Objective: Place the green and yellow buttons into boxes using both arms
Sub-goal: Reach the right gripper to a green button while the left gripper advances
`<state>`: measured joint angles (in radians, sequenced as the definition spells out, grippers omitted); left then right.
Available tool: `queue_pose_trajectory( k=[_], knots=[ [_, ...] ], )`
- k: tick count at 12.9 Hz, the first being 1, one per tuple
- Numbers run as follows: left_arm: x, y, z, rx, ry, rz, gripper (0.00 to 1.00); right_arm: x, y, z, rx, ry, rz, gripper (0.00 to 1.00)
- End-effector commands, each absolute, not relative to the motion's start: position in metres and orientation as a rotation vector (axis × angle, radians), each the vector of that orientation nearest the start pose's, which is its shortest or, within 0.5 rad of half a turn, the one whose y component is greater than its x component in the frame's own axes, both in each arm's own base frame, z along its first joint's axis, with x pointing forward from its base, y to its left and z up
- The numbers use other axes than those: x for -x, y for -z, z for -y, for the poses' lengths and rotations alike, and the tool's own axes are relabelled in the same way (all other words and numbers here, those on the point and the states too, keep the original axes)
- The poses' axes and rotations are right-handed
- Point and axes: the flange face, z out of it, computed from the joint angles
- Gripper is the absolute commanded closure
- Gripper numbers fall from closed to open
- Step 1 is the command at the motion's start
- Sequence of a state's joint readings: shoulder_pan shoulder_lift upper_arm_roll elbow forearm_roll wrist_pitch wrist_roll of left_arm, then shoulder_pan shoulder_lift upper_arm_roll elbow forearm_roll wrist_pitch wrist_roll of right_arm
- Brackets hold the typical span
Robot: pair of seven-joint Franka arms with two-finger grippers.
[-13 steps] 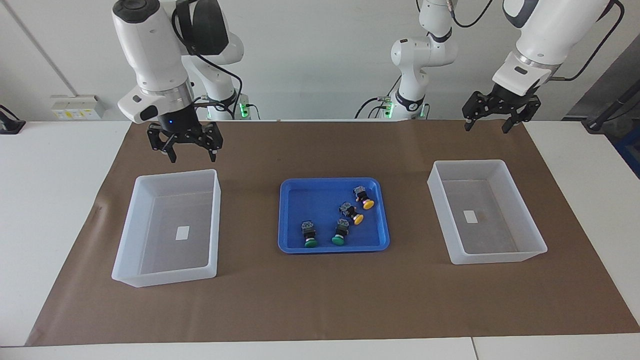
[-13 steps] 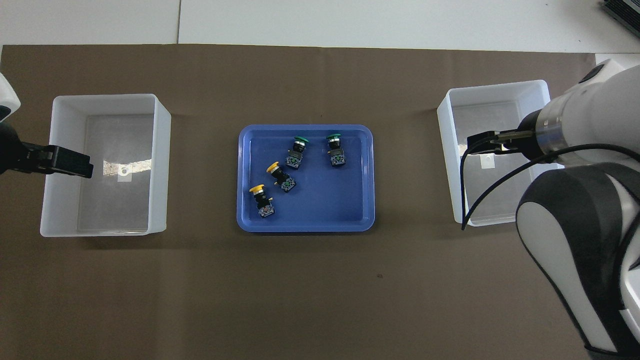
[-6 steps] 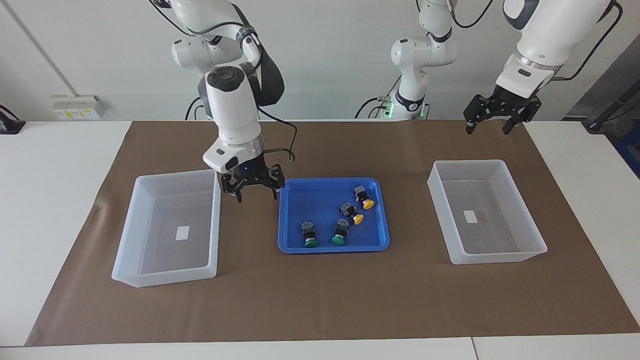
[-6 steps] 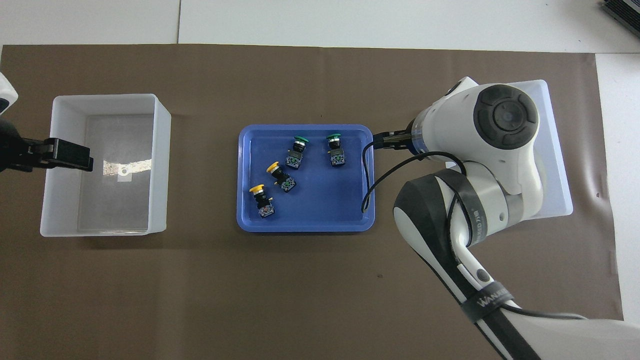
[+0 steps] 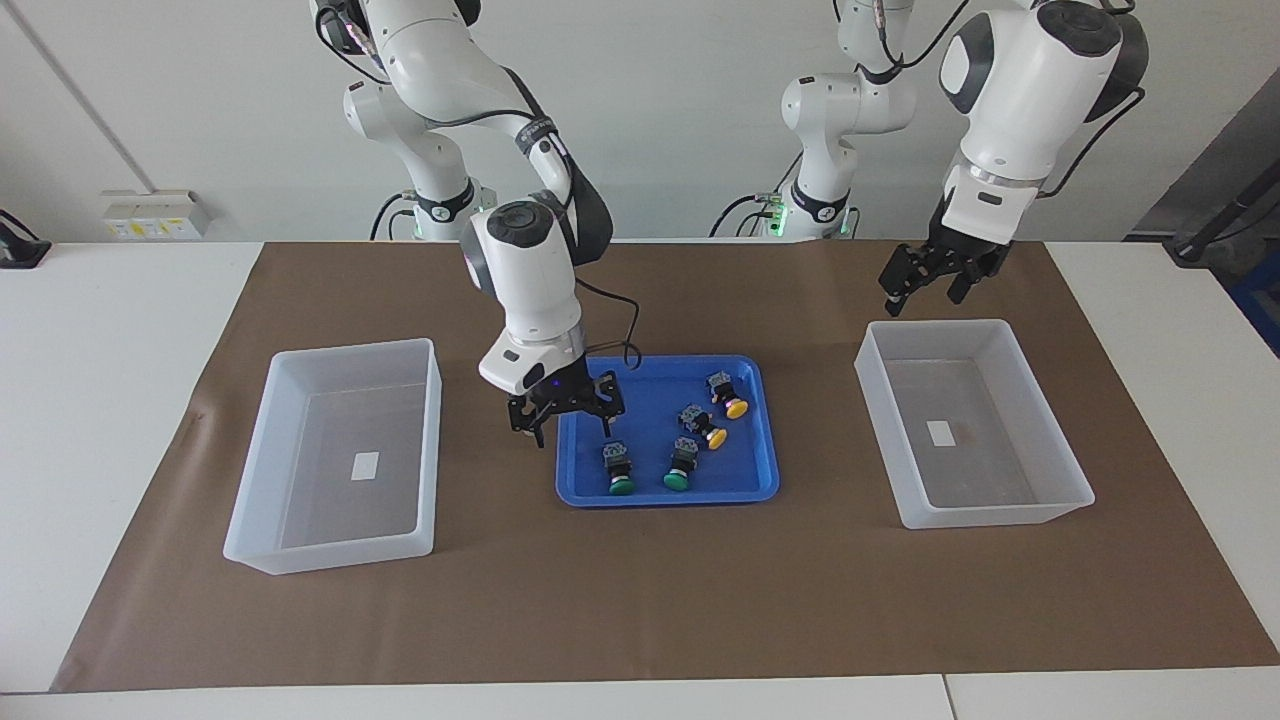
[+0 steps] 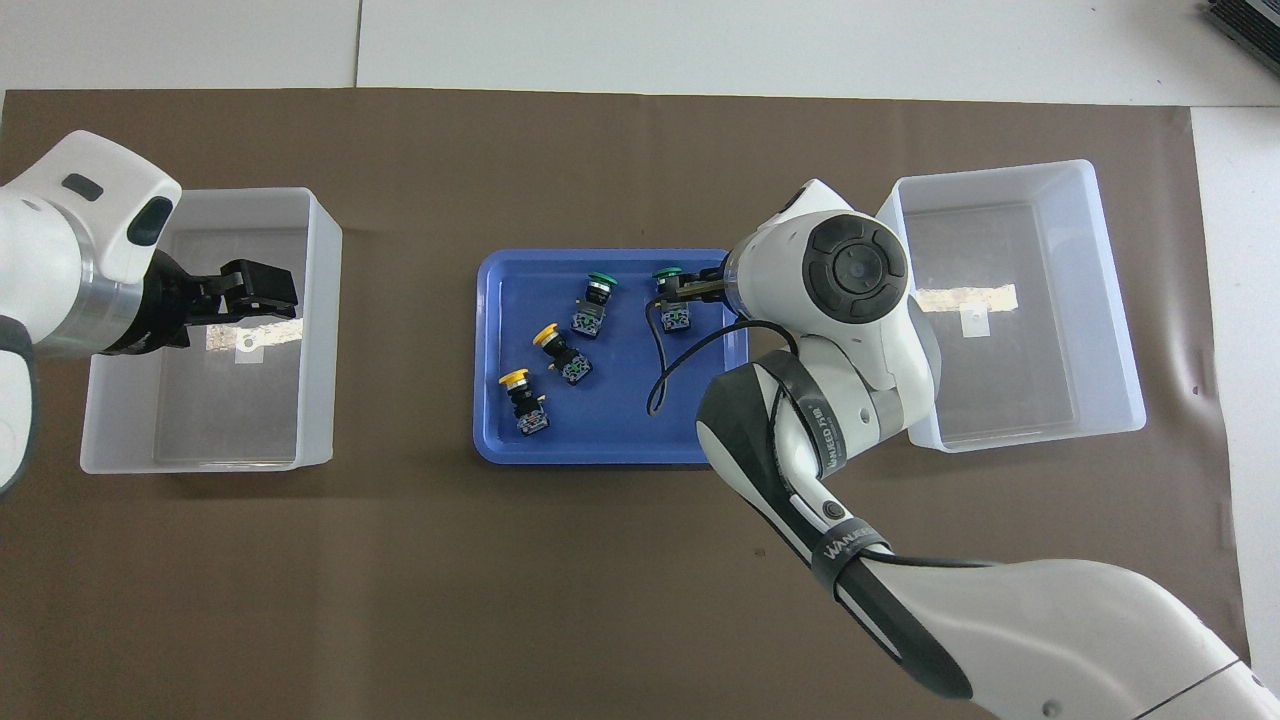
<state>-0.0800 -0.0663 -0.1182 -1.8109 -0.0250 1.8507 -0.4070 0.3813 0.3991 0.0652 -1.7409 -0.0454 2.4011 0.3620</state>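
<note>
- We see our left gripper [image 5: 925,288], fingers apart, over the edge of one box [image 5: 1060,505].
- Our right gripper [image 5: 567,415], fingers apart, hangs over the blue tray [image 5: 660,496], beside a green button [image 5: 619,470].
- All four buttons lie in that tray.

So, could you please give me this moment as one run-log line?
right tool: open, over blue tray edge by green button | left tool: open, over box | four buttons in tray

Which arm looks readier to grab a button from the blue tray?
The right gripper: it hangs open over the blue tray's edge beside a green button. The left gripper is over a box.
</note>
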Motion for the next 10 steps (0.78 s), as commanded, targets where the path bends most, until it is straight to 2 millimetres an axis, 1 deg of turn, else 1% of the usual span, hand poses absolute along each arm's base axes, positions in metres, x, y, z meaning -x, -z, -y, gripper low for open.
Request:
queue_pose_trajectory(
  k=[1,2,3,4,5,6,7,8,9,10],
  knots=[
    [-0.530,-0.550,0.141,3.172,0.201,0.454,0.00,-0.608,-0.329,-0.332,3.025,0.386,0.169,0.00],
    [-0.529,-0.538,0.151,3.172,0.211,0.505,0.00,-0.608,-0.325,-0.332,3.040,0.403,0.165,0.00],
    [-0.525,-0.527,0.167,3.174,0.218,0.541,0.00,-0.607,-0.323,-0.333,3.046,0.411,0.170,0.00],
    [-0.524,-0.511,0.180,3.174,0.209,0.567,0.00,-0.607,-0.318,-0.334,3.047,0.406,0.171,0.02],
    [-0.525,-0.501,0.189,3.173,0.204,0.596,0.00,-0.606,-0.312,-0.337,3.037,0.420,0.184,0.05],
    [-0.524,-0.496,0.196,3.175,0.202,0.599,0.00,-0.605,-0.304,-0.339,3.039,0.417,0.189,0.08],
    [-0.523,-0.495,0.196,3.175,0.199,0.601,0.00,-0.605,-0.302,-0.339,3.047,0.425,0.211,0.13],
    [-0.521,-0.490,0.195,3.171,0.190,0.597,0.00,-0.605,-0.303,-0.339,3.062,0.448,0.257,0.23],
    [-0.521,-0.486,0.196,3.173,0.190,0.598,0.00,-0.605,-0.302,-0.337,3.068,0.460,0.274,0.40],
    [-0.518,-0.482,0.203,3.178,0.199,0.581,0.00,-0.604,-0.301,-0.338,3.069,0.458,0.274,0.66]
  ],
)
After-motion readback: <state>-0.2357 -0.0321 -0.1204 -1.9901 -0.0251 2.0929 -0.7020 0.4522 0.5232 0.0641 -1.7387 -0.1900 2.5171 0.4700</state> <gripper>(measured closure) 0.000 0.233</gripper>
